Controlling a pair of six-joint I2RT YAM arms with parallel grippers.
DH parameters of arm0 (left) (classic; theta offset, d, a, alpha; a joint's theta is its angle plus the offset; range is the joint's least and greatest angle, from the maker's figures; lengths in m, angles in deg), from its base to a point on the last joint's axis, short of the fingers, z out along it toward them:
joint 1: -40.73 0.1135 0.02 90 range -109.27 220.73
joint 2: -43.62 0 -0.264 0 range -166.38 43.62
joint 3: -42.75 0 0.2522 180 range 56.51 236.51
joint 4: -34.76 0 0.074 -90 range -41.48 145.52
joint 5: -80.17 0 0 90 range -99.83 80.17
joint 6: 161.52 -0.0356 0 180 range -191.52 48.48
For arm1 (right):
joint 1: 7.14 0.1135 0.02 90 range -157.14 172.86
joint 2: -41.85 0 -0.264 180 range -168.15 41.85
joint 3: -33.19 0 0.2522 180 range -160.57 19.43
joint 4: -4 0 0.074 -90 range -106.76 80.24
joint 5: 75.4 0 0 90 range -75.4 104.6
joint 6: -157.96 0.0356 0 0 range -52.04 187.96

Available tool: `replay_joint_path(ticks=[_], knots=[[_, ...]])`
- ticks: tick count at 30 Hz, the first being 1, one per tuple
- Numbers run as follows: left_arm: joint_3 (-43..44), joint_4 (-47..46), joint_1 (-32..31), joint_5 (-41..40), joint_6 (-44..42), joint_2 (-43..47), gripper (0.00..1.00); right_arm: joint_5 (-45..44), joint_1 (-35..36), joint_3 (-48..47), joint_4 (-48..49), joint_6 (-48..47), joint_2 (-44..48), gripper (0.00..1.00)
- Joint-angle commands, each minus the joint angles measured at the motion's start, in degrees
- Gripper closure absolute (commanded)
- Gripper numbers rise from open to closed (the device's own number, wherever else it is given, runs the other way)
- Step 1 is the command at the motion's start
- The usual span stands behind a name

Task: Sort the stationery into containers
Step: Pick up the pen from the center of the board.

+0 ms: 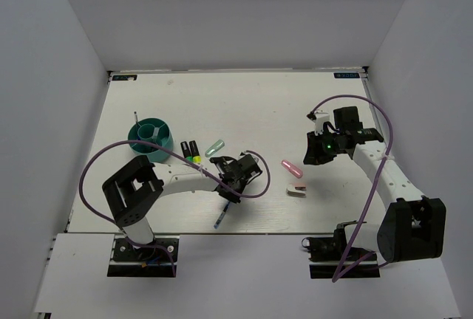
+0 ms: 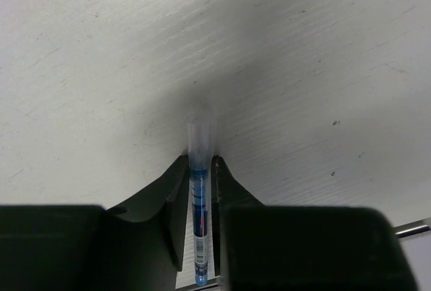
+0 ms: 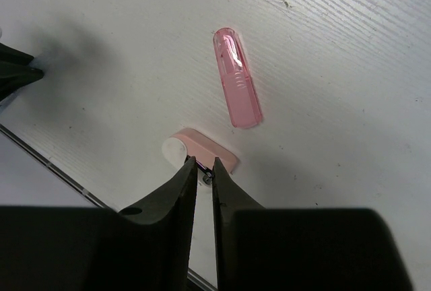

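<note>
Blue pen (image 2: 198, 197): thin, clear-capped, lying on the table (image 2: 303, 69).
Left gripper (image 2: 200, 170): clamped on the pen's barrel.
Right gripper (image 3: 205, 170): narrow, nothing held.

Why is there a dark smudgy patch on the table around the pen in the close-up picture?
In the left wrist view, that patch is a soft shadow the left gripper casts on the table around the blue pen; the black fingers so near the lens look blurry. In the right wrist view, the pink marker looks sharp, with a thin shadow beside it.
</note>
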Motion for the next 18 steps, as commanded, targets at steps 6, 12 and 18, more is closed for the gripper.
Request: replay_joint_path(ticks=[6, 12, 18], knots=[[-1.5, 2.7, 2.0, -6.3, -0.2, 8.8, 0.9, 1.0, -0.3, -0.9, -0.1, -0.6, 0.8, 0.67], [-6.2, 1.2, 12.6, -18.3, -2.9, 28.7, 1.0, 1.8, -0.3, -0.7, -0.1, -0.7, 1.0, 0.9], [-13.2, -11.4, 25.4, -32.5, -8.0, 47.7, 1.0, 2.0, -0.3, -0.3, 0.5, -0.7, 1.1, 1.0]])
